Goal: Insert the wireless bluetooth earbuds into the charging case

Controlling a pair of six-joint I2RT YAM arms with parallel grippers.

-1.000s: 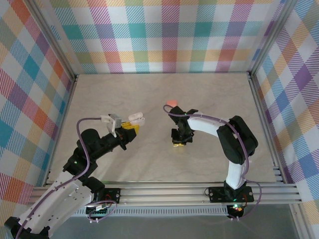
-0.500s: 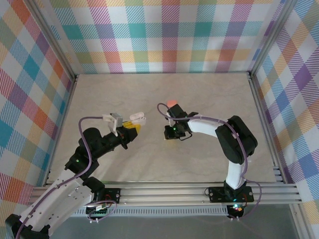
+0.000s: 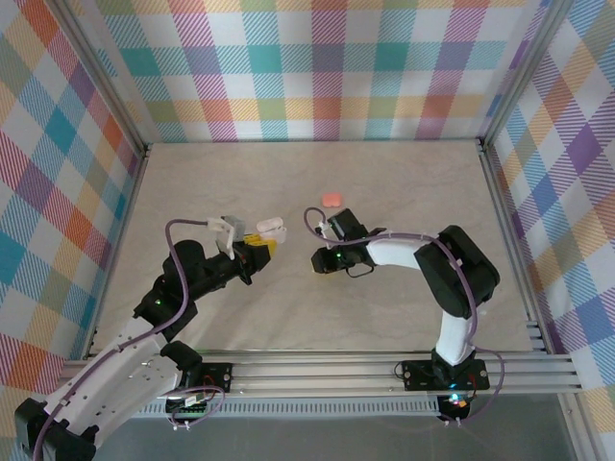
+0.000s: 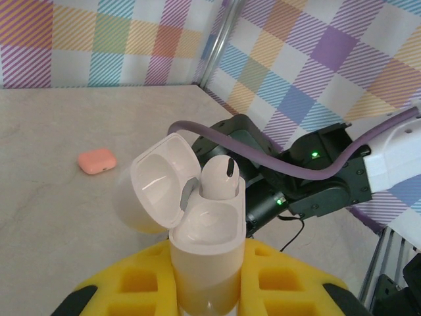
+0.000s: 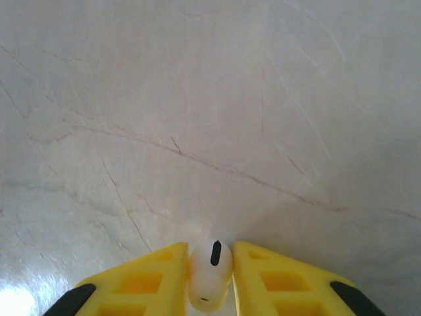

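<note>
Narrowing gap between earbud (image 5: 210, 273) and case (image 4: 207, 247)

Earbud (image 4: 220, 179) seated in open case (image 4: 205, 232). Closed case (image 3: 331, 200) sits on the table (image 3: 432, 182) behind it, toward the far edge. Second earbud (image 5: 210, 273) in right gripper (image 5: 210, 253), right of open case.

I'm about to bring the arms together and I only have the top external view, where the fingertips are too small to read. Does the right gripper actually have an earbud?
Observer: Yes. In the right wrist view, the right gripper pinches a white earbud.
Operator: Is the case ready for it?
Observer: The white case held by the left gripper has its lid swung open.
Operator: Are both slots free?
Observer: No. A seated earbud already sits in the case; the other slot looks empty.
</note>
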